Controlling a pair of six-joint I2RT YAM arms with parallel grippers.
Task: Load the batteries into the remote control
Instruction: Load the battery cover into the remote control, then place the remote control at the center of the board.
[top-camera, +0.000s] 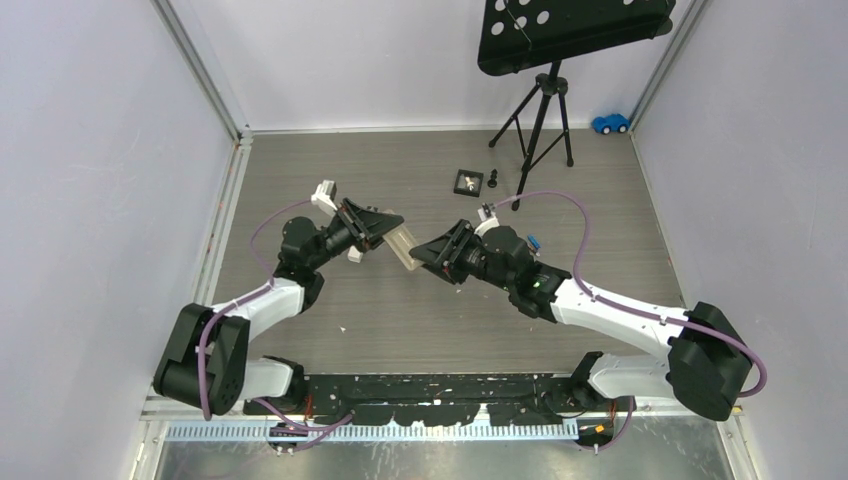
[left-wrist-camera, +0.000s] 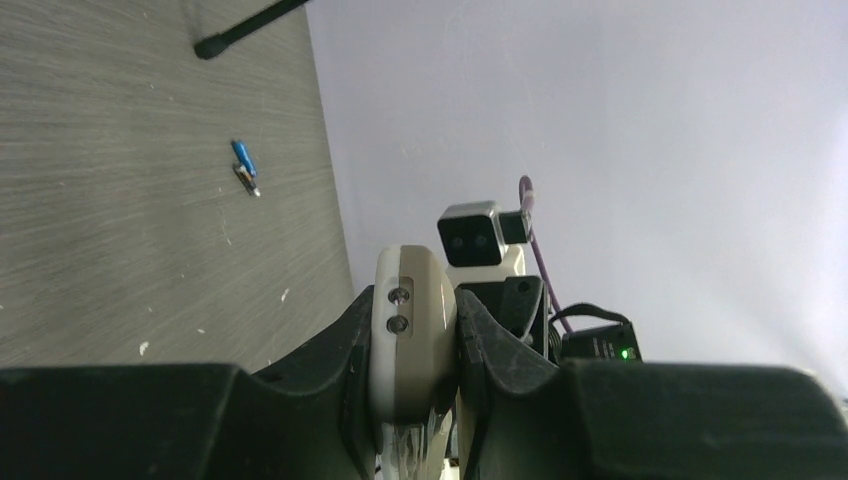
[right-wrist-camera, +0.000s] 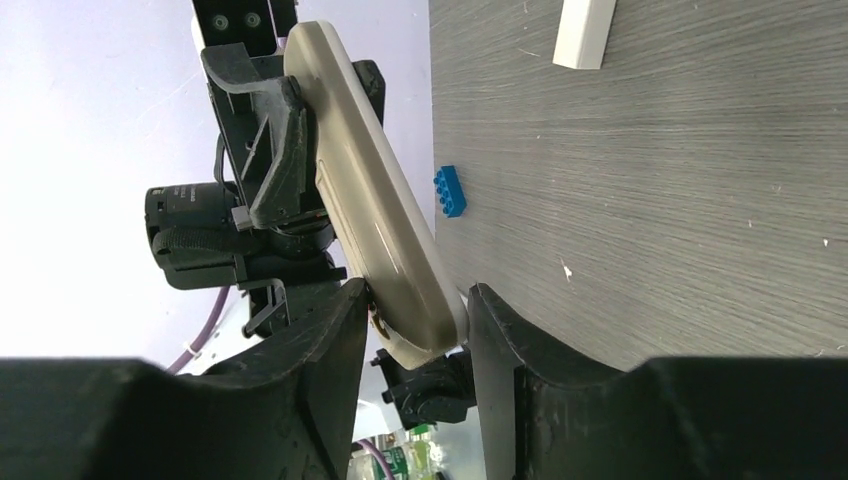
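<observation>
My left gripper (top-camera: 378, 226) is shut on the beige remote control (top-camera: 401, 246) and holds it above the table; its fingers clamp the remote's end (left-wrist-camera: 412, 330) in the left wrist view. My right gripper (top-camera: 437, 251) meets the remote's other end (right-wrist-camera: 375, 220), with one finger on each side of it (right-wrist-camera: 412, 345). A sliver of orange (right-wrist-camera: 377, 318) shows between the right gripper's left finger and the remote. A blue battery (left-wrist-camera: 243, 155) lies on the table beside a darker one (left-wrist-camera: 247, 181); it also shows by the right arm (top-camera: 533, 241).
A black tripod stand (top-camera: 540, 125) stands at the back, with a small black tray (top-camera: 468, 181) near its feet and a blue toy car (top-camera: 610, 123) in the far right corner. A blue toy brick (right-wrist-camera: 449, 190) and a white strip (right-wrist-camera: 585, 30) lie on the table.
</observation>
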